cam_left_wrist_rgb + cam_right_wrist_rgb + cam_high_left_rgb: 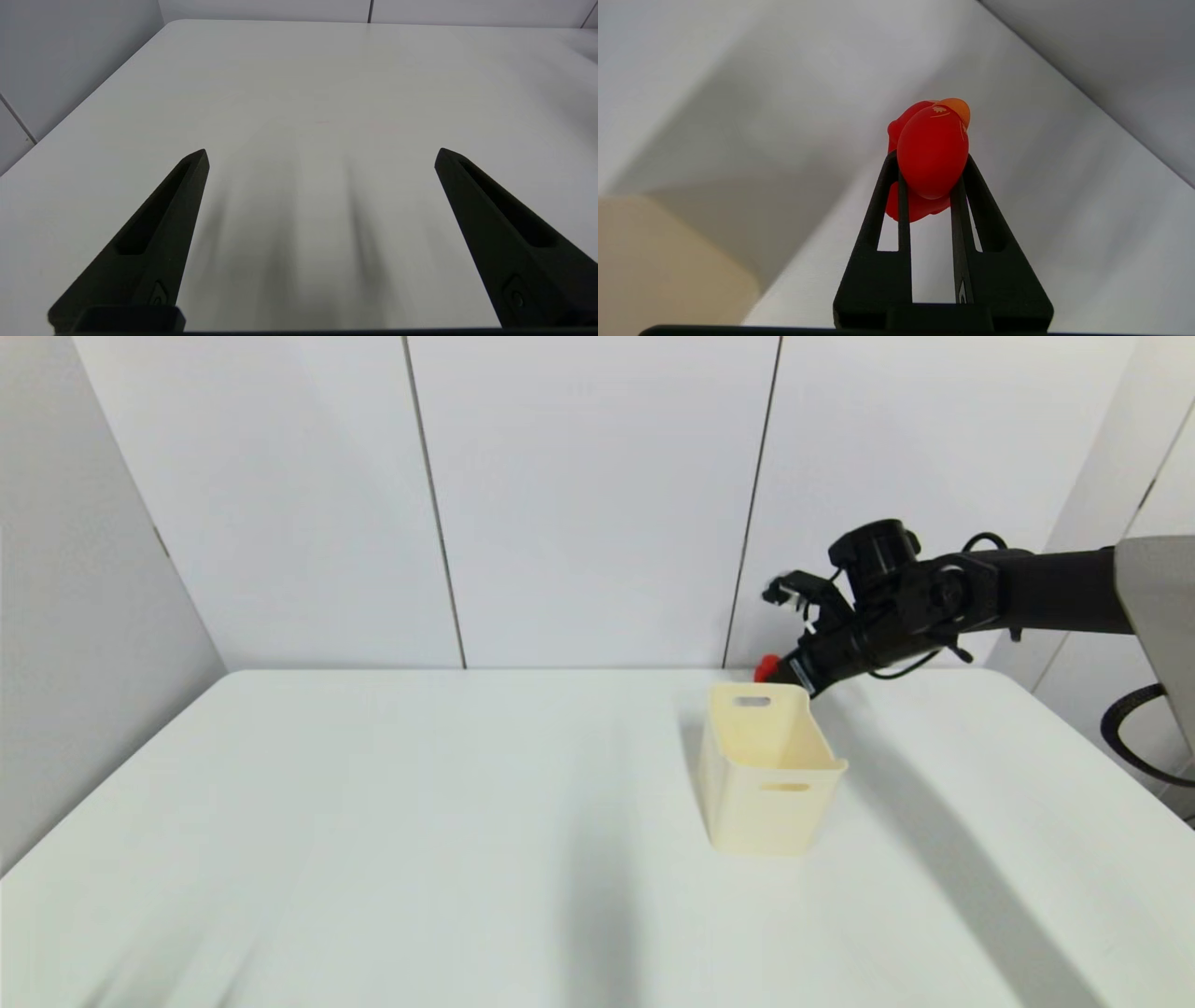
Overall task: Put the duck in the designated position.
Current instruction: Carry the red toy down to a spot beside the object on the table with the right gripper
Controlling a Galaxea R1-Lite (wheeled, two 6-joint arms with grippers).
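Gripping the duck (930, 158) (red), right claw (928, 179) beside bin (767, 775).

Broad bare white table (420, 821) left of the cream bin (767, 775), the only obstacle, open-topped.

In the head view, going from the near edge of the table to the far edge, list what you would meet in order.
Bare white table → cream bin → red duck, gripped by the right gripper just past the bin's far rim. The left gripper is out of this view.
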